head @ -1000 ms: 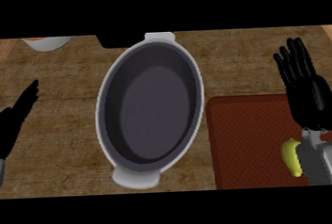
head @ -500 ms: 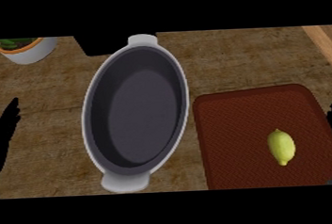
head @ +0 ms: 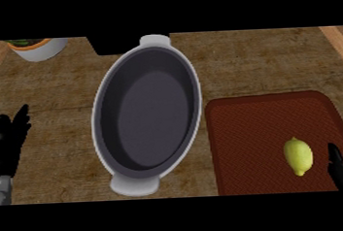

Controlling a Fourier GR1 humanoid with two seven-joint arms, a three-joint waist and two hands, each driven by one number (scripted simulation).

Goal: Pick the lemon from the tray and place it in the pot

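A yellow lemon (head: 298, 155) lies on the dark red tray (head: 254, 133) at the lower right. To the tray's left stands the grey oval pot (head: 147, 111) with white handles, nothing inside it. Only a black finger of my right hand (head: 340, 168) shows at the lower right edge, just right of the lemon and apart from it. My left hand (head: 7, 144) rests at the left edge with its fingers straight and pointing up, holding nothing.
A white planter with green leaves (head: 36, 46) sits at the top left corner. A dark block (head: 115, 43) lies behind the pot's far handle. Pale wooden counter edges (head: 338, 37) run along the right and left sides.
The view has shifted, so the pot and tray sit a little further right and lower. My right hand now shows only a finger beside the lemon; the left hand shows more.
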